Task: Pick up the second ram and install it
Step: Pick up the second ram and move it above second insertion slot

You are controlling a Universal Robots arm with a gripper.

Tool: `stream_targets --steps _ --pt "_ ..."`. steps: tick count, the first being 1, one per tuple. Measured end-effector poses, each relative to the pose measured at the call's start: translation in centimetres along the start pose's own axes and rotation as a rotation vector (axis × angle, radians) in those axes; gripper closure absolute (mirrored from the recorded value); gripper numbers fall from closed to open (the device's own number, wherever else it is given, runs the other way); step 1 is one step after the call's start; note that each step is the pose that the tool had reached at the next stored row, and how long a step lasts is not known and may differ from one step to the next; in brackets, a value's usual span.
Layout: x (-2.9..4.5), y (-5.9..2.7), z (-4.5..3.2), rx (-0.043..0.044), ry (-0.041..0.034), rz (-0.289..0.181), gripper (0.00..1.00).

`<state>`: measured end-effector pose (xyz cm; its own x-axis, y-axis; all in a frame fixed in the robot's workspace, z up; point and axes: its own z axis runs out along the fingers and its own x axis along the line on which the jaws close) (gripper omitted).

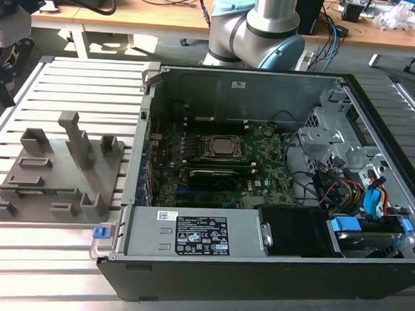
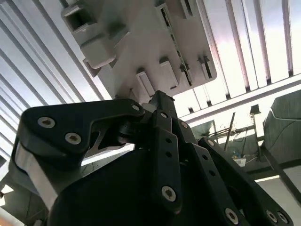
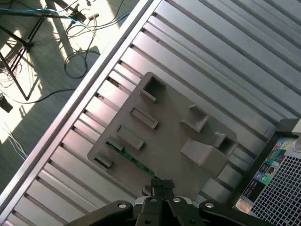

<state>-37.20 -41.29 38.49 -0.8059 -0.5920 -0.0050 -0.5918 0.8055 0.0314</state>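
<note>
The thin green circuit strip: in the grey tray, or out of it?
In. The long, narrow green circuit-board strip sits in a slot of the grey plastic holder tray, in the first wrist view.

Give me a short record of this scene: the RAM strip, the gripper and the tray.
ram: long narrow green circuit-board strip, lying in the grey plastic holder tray, not picked up
gripper: gripper shut, holding nothing, over the tray near the strip
tray: on the slatted metal table, at the exterior view's left of the open black computer case

Exterior view high, oblique over open case (image 1: 257,281) and grey tray (image 1: 58,173); both wrist views past pincer (image 3: 157,184) onto that tray.
</note>
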Motion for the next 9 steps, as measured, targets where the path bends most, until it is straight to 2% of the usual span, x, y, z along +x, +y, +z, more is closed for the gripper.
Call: stream_targets --steps 5,6,9 --pt "0.0 0.0 0.0 -0.0005 0.0037 -0.117 0.89" --pt "0.0 0.0 0.0 -0.0008 0.0049 -0.157 0.89" --pt "0.0 0.0 0.0 -0.001 0.0069 -0.22 0.89"
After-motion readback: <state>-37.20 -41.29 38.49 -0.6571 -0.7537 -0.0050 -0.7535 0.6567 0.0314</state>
